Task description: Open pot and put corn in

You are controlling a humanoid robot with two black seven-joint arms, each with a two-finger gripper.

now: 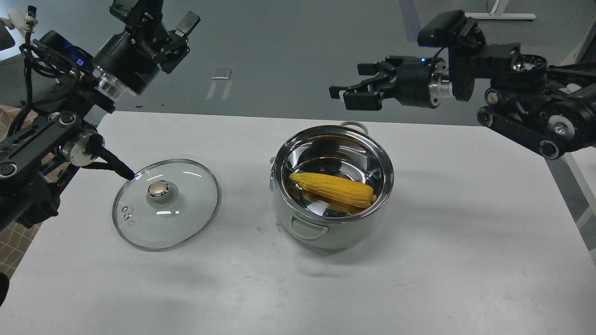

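Note:
The pale mint-green pot stands open in the middle of the white table, its steel inside showing. The yellow corn lies on its side inside the pot, with a reflection under it. My right gripper is open and empty, raised well above and behind the pot, pointing left. My left gripper is open and empty, held high at the far left, above and behind the glass lid.
The round glass lid with a gold knob lies flat on the table left of the pot. The table's far edge runs just behind the pot; its right edge is at about. Grey floor lies beyond.

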